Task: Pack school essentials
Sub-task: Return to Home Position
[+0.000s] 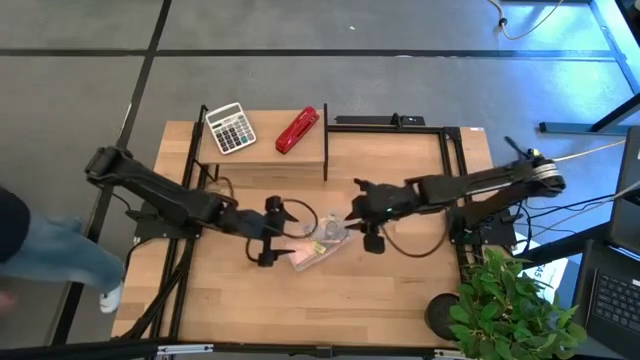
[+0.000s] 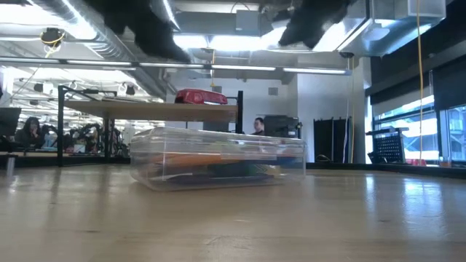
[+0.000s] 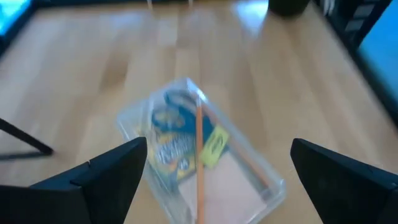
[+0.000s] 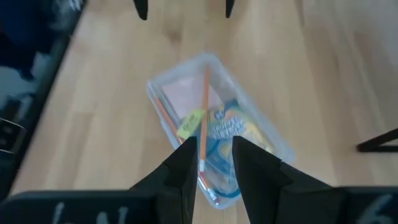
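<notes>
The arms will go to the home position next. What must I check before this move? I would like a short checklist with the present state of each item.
1. Transparent box lid down: ok. Latched: cannot tell.
2. Left gripper wide open, holding nothing: ok.
3. Right gripper fingers narrowly apart, holding nothing: ok.
4. Both grippers above the box, not touching it: ok.
5. Blue-handled scissors and orange pencil inside the box: ok.
6. Calculator and red stapler outside the box, on the shelf: ok.
</notes>
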